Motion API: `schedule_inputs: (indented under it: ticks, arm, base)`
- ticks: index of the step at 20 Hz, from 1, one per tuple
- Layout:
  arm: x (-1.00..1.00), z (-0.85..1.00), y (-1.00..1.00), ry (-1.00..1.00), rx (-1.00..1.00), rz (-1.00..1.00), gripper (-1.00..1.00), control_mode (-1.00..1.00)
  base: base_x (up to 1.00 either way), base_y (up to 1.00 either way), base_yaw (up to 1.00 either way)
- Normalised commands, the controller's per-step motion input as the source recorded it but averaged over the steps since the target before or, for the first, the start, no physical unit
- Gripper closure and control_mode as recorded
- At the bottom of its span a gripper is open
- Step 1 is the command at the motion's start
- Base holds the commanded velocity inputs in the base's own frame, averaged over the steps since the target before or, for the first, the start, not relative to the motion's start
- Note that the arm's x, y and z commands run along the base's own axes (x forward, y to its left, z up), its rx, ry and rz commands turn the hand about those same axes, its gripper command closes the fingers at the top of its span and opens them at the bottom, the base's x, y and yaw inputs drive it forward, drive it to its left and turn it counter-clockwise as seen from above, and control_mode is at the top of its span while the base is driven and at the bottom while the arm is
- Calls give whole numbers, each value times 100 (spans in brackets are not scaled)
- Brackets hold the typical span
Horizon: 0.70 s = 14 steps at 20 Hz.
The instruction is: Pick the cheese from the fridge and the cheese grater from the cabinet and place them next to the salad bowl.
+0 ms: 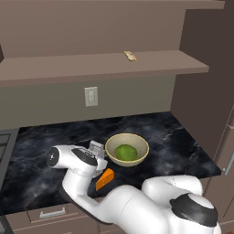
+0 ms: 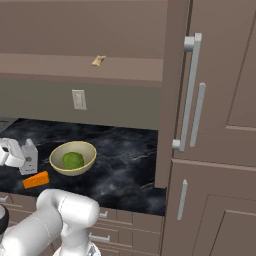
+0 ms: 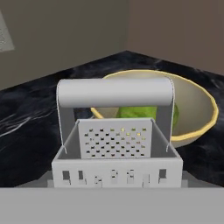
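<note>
End effector [image 1: 97,154] at the grater [image 3: 116,144], grip state unclear, near the surface's [image 1: 183,146] front edge; stiff, light metal, best held by its handle

Tan scrap [image 1: 130,55] on shelf — wall outlet [image 1: 91,96] below

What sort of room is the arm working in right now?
A simulated home kitchen, by the look of it: a black marble counter with drawers under it, a brown wooden cabinet with a shelf board above, and on the counter a salad bowl, cheese and cheese grater.
</note>
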Motion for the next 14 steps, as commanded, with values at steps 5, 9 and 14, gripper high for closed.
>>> schedule_inputs:
  ticks: [5,9,14]
  arm:
    - [7,-8,0,0,1,0,100,-100]
    - [8,-11,0,0,0,0,100,-100]
    - [2,-2,0,0,2,0,100,-100]
  base:
    - [0,0,0]
    - [0,0,0]
    - [0,0,0]
